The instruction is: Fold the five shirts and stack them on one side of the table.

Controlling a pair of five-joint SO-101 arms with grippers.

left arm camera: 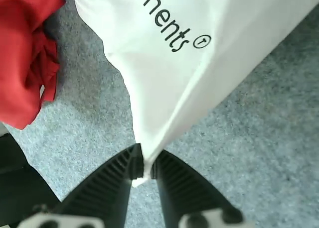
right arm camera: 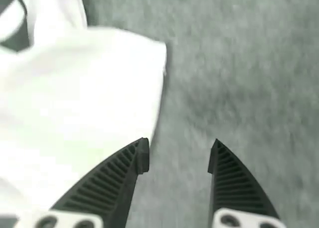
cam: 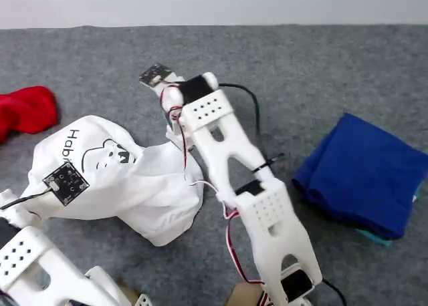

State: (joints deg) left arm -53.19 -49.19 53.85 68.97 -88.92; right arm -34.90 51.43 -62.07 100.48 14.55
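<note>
White shirt [left arm camera: 189, 63] corner sits pinched in the left hand [left arm camera: 142, 167]; the right hand [right arm camera: 179, 156] is spread just beside its edge. Black lettering and a line drawing mark it, heaped on the grey counter [cam: 301, 65] between a red shirt [cam: 27, 109] and a folded blue shirt [cam: 364, 169].

— What is the desk [cam: 334, 59] like?
— Grey all over, with a fuzzy top like carpet. Seen close in both wrist views, the nap looks speckled, light and dark.
— And behind the desk?
— A plain pale wall [cam: 214, 5] runs along the desk's far edge and meets it in a nearly straight line.
— How is the light?
— Soft and even across the desk. The shadows on it are faint, with blurred edges.
</note>
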